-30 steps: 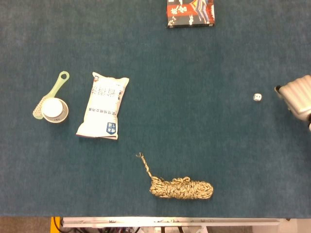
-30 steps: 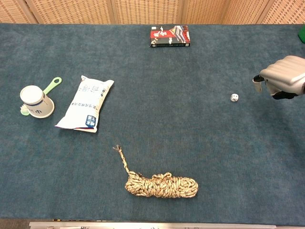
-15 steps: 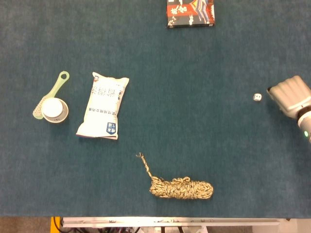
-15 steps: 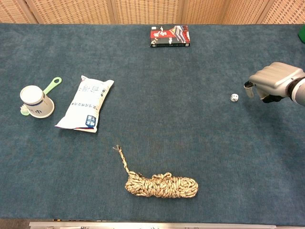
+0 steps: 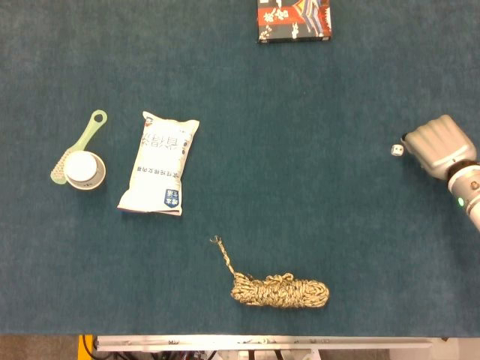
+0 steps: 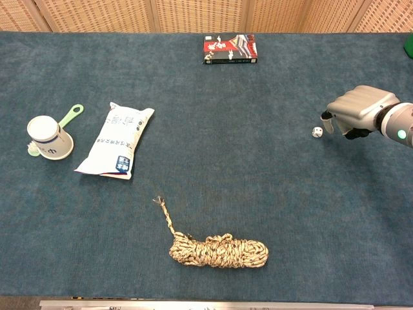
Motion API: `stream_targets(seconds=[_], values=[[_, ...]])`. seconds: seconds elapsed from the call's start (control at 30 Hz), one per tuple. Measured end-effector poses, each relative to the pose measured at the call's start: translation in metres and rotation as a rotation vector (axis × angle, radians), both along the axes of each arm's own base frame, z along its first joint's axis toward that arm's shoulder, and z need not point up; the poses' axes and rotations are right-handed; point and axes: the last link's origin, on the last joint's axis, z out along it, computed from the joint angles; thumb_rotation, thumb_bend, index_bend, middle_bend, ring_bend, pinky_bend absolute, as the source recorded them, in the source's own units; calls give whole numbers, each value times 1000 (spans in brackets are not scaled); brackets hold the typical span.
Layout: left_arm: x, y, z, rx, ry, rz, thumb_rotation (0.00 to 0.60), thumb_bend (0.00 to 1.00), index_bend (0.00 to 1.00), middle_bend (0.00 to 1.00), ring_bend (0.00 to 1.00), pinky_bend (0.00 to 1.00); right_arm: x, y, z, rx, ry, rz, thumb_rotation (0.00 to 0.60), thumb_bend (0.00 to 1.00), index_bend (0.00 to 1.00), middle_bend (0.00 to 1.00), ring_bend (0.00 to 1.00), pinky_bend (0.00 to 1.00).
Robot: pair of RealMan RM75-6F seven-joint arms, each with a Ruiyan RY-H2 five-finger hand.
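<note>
Big table (image 6: 271,194) covered with dark blue-green fuzzy cloth. Silver metal strip (image 5: 262,343) along near edge. Tan woven wicker wall panels (image 6: 200,14) behind far edge. Light soft, even.

one rope (image 5: 279,289), one pouch (image 5: 160,163), one die (image 5: 396,150)

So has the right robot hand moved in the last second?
Yes. The right robot hand has come leftward, closing on the small die, which lies where it was.
</note>
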Motion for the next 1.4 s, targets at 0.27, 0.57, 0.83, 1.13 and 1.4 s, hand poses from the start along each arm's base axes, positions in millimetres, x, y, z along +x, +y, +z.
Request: stream_targets(seconds=[0.27,0.57,0.83,1.13,1.4], values=[[-2,-2,1,5,-6,1,600,142,418,299,261,388,2,-3,-4,3,-2,-2,600,1000,418,991,1000,1000],[-3,-3,1,9,-8,3,600,142,419,299,261,388,6,-5,-7,8,-16,6,600,1000,418,991,1000,1000],[-4,-3,2,12,-10,7,600,142,419,299,261,388,11,-5,-8,15,-44,21,600,1000,418,991,1000,1000],[-5,-5,2,17,-13,12,600,142,419,298,261,388,14,-5,-11,24,-77,35,600,1000,418,991,1000,1000],[-6,-5,2,19,-15,12,600,141,420,299,261,388,18,-3,-11,29,-99,54,600,1000,418,991,1000,1000]])
